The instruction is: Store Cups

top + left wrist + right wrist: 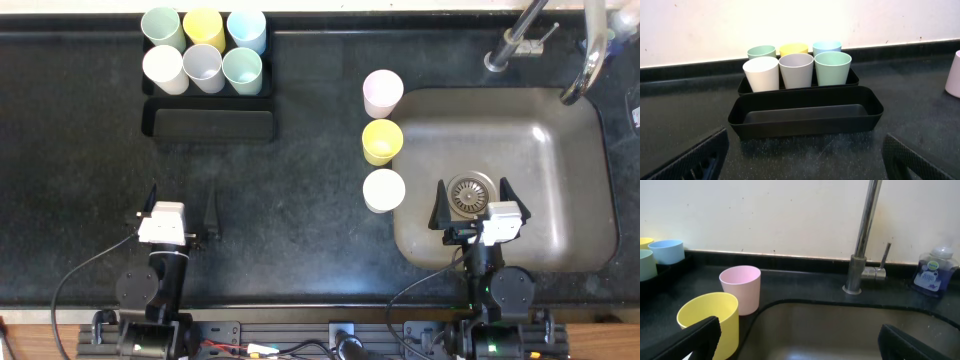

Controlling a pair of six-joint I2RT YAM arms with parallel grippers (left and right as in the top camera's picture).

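**Cup storage scene: both arms parked at the near edge, three cups still loose on the counter.**
At the far left, a black tray (146, 90) holds six cups (204, 66) upright in two rows of three, and an empty black tray (210, 125) lies just on its near side. Well apart from both trays, at the near left, the left gripper (183, 195) has its fingers spread wide with nothing between them. Near the middle of the dark counter (300, 200), a pink cup (382, 92), a yellow cup (382, 141) and a white cup (383, 190) stand upright in a far-to-near row along the left rim of the sink (560, 150). The right gripper (471, 190) hangs over the basin, fingers likewise apart and empty. A faucet (515, 40) and a soap bottle (934, 272) stand behind the sink.
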